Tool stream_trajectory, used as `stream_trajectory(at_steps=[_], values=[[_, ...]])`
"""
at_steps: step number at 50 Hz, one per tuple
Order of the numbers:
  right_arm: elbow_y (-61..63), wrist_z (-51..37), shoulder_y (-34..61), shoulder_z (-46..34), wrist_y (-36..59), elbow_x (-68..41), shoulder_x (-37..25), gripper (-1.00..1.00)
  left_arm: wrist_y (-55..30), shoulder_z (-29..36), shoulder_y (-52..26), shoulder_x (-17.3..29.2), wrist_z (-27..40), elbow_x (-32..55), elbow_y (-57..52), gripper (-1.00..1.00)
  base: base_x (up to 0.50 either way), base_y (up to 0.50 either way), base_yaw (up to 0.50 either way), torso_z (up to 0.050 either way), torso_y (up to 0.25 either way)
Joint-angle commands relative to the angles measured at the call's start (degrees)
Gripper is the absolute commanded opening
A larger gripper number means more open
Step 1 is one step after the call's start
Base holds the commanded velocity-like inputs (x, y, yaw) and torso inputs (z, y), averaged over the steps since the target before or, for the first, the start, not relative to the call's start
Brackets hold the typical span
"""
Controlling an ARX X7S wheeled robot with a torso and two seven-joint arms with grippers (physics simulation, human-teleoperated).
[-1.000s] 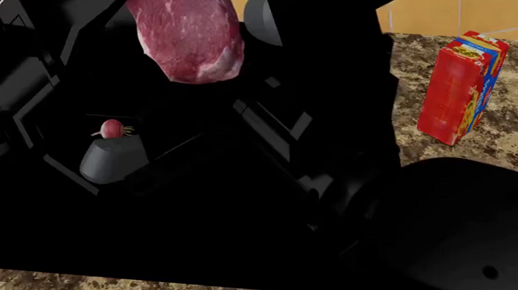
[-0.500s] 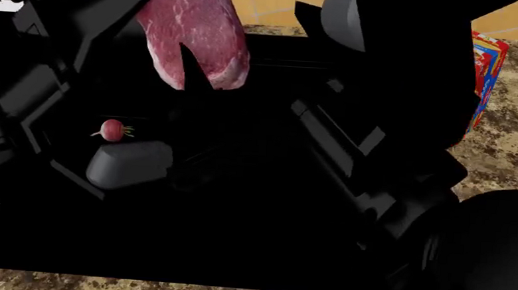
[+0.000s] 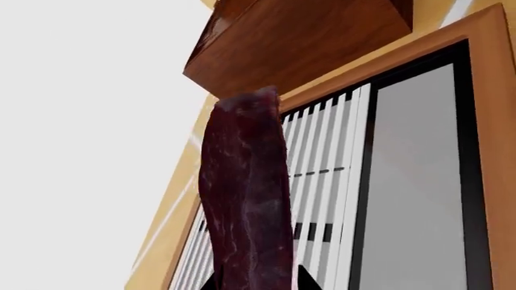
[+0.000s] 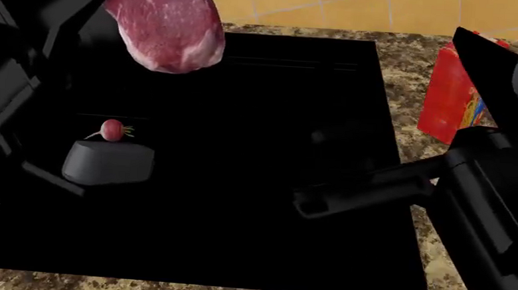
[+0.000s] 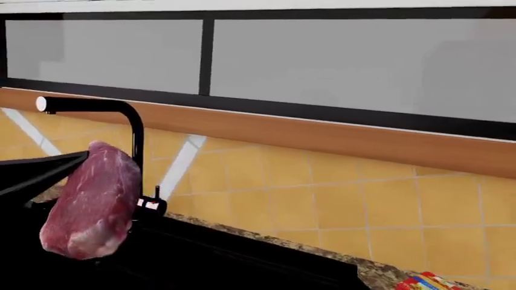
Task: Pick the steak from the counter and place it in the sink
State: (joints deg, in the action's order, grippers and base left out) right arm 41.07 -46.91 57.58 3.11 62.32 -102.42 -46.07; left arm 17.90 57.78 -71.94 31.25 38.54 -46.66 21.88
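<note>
Steak (image 4: 165,24): held aloft by the left hand (image 4: 66,9), clamped on its upper end, hanging over the sink's (image 4: 265,205) far left corner. Radish (image 4: 111,129): inside sink, left side. Red carton (image 4: 452,102): table's (image 4: 413,80) right edge. Right hand: empty.

Flat, even simulator light, no blur, no edge distortion. Sink (image 4: 239,184) renders pure black, swallowing arm outlines and shadows. Steak (image 4: 165,22) bright pink in head view, dark maroon in left wrist view against blown-out white background.
</note>
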Motion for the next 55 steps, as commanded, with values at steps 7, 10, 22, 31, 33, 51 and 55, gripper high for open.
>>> stream_trajectory(at_steps=[7,10,22,31,33,51,55], values=[[3.02,-0.33,-4.06,1.16,1.49,7.72,-0.96,1.0,-22.66,-9.74,13.84,8.14,-25.31,21.3,-26.89,-1.0,0.0,0.0,0.0,0.0,0.001],[3.46,-0.82,-4.09,0.07,1.98,9.62,-0.33,1.0,-29.72,-12.02,15.9,7.69,-29.36,26.38,-31.09,-1.0,0.0,0.0,0.0,0.0,0.0],[4.32,1.39,-7.72,1.2,0.56,14.14,0.48,1.0,-56.0,-24.88,23.04,5.32,-33.93,45.28,-45.54,-1.0,0.0,0.0,0.0,0.0,0.0],[4.12,3.39,-10.43,2.45,-0.74,16.39,0.71,1.0,-77.72,-25.43,19.26,2.86,-38.86,50.19,-47.61,-1.0,0.0,0.0,0.0,0.0,0.0],[4.06,3.36,-10.54,2.59,-0.94,16.23,0.69,1.0,-81.11,-25.68,18.33,1.75,-39.9,51.41,-46.4,-1.0,0.0,0.0,0.0,0.0,0.0],[4.54,4.53,-12.18,2.8,-1.84,17.46,0.46,1.0,-97.44,-22.85,6.0,-10.2,-48.65,57.63,-26.3,-1.0,0.0,0.0,0.0,0.0,0.001],[4.84,4.8,-12.75,2.97,-2.06,17.81,0.3,1.0,-96.58,-21.3,4.84,-11.03,-49.18,57.45,-22.89,-1.0,0.0,0.0,0.0,0.0,0.0]])
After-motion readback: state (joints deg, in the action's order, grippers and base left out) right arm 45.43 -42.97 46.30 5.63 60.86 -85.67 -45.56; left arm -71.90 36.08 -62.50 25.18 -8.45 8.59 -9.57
